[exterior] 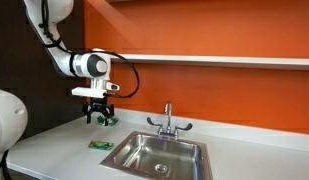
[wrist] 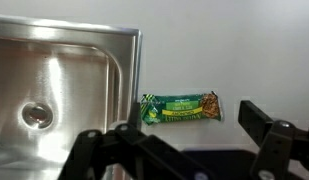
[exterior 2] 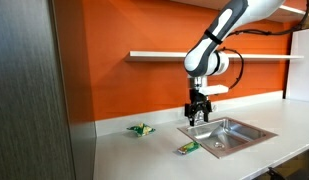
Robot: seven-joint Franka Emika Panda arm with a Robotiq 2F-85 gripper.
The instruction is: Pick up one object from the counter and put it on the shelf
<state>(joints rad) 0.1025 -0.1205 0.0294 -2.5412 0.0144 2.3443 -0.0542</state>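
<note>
I log the approach step: jaws spread and empty, packet point(wrist: 181, 106) flat on the table point(wrist: 204, 40) beside the sink point(wrist: 133, 60); next I must lower and clamp it.

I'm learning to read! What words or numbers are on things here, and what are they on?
Green packet on the counter: has print on it, but too blurred to read.
Sink, tap, shelf: no words or numbers visible.

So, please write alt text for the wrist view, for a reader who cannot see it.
A green packet lies flat on the pale counter, just beside the steel sink. The open gripper hangs above it, empty.
</note>
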